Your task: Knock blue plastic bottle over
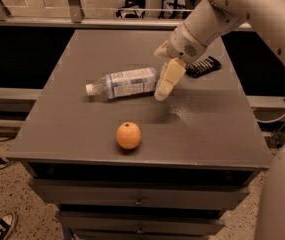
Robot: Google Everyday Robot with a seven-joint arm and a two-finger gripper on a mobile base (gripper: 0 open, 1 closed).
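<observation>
Dim, warm indoor light from above. Grey worktop [72, 129] evenly lit, faint sheen right of centre. Pale gripper [160, 95], just beside base of blue plastic bottle [124, 83], throws soft shadow on worktop. Orange [128, 135] has small dark shadow beneath. Recesses flanking worktop near black.

There's just the one camera, set up high on the near side of the bench [212, 129] and tilted down across its top toward its far edge, close enough that the bench fills most of the view, with the hand [162, 88] over the bench's middle.
</observation>
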